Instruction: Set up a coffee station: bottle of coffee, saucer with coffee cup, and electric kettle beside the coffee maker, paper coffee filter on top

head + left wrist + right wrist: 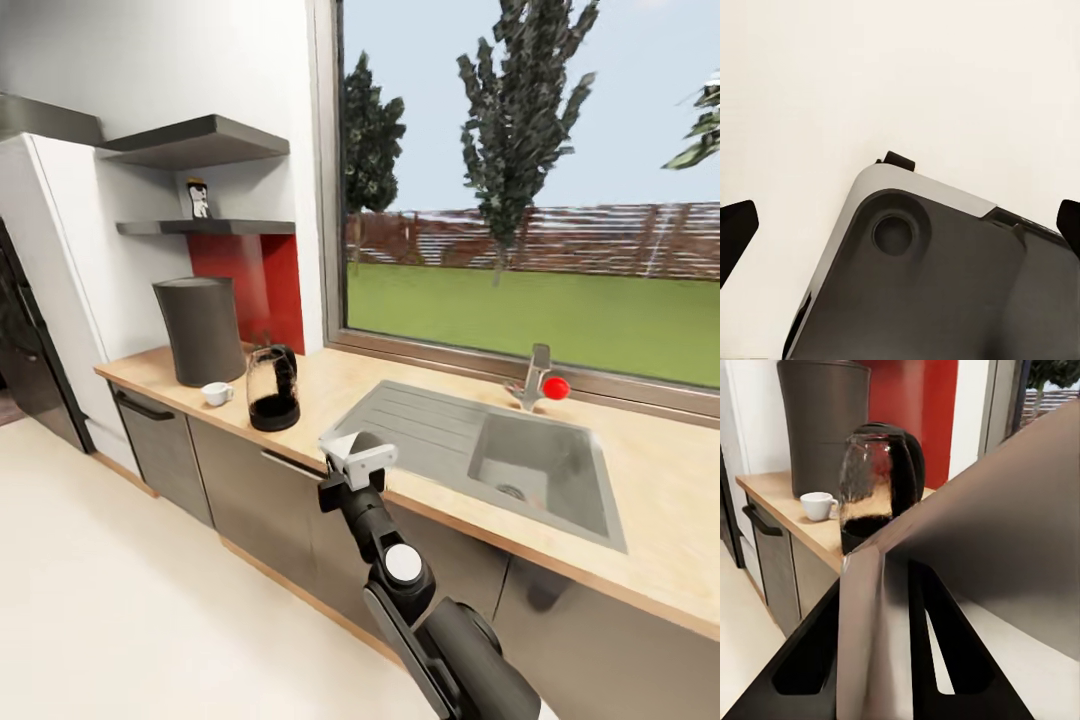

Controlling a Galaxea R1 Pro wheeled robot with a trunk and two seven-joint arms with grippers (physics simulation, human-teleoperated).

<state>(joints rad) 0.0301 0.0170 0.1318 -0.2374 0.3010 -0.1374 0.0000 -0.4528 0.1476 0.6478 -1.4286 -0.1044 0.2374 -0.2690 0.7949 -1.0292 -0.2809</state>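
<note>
The dark-grey coffee maker (pixel 200 330) (pixel 825 420) stands at the left end of the kitchen countertop (pixel 420 385). Beside it are the white coffee cup (pixel 216 393) (pixel 817 505) and the glass electric kettle (pixel 272 388) (pixel 879 480). I cannot make out the saucer. The bottle of coffee (pixel 198 198) stands on the kitchen shelf (pixel 215 227). My right gripper (pixel 357 455) (pixel 881 607) hovers at the counter's front edge, right of the kettle, shut on a pale, thin thing that looks like the paper coffee filter (pixel 1005 540). My left gripper (pixel 900 225) is open over the floor.
A grey sink (pixel 545 460) with a drainboard, a faucet (pixel 535 375) and a red knob (pixel 556 387) lies right of the kettle, under a big window. A white fridge (pixel 55 300) stands at the left. My own base (pixel 945 285) lies below the left gripper.
</note>
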